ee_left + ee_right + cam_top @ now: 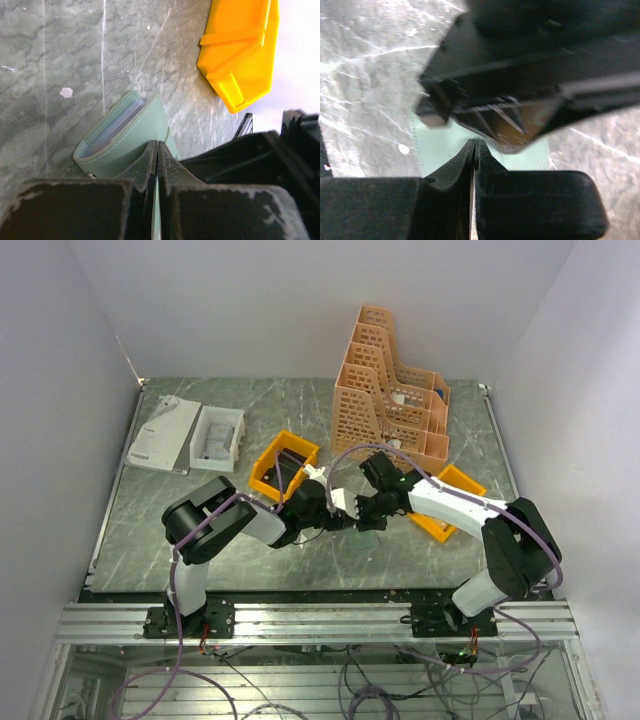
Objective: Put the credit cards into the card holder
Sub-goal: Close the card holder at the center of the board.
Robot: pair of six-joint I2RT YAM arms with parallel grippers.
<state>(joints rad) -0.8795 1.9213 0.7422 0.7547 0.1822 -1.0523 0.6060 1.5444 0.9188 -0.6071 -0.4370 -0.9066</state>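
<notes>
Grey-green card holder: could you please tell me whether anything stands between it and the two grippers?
Nothing visible does. The left gripper is shut on the edge of the soft grey-green folding card holder; the right gripper, also shut, is right at it, with the left gripper's black body crowding close beyond.

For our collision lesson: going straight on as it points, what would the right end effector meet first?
Probably the left end effector, close ahead at the card holder; depth unclear.

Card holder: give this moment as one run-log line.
card holder: on table | left gripper: shut on its flap | right gripper: shut, tips over it
</notes>
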